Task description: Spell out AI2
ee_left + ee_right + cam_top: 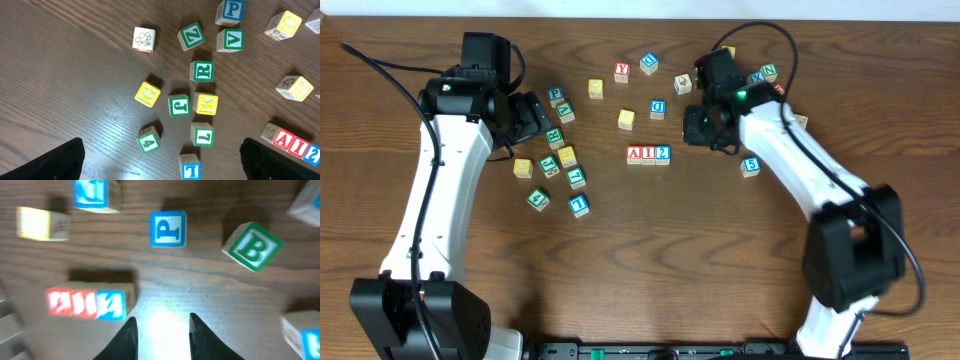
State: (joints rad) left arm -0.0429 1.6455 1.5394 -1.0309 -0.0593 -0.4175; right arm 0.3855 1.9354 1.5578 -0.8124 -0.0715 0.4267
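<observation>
Three wooden cubes stand touching in a row at mid-table: red A, red I and blue 2. The left wrist view catches A, I and part of 2 at its right edge. In the right wrist view the row is a blurred band, with A, I and 2 left of the fingers. My right gripper hovers up and right of the row, open a little, holding nothing. My left gripper is wide open over the left cluster.
Loose cubes lie around: red Y, blue P, a yellow one, green B, blue 5. A cluster of green, yellow and blue cubes sits below the left gripper, among them green 4 and blue T.
</observation>
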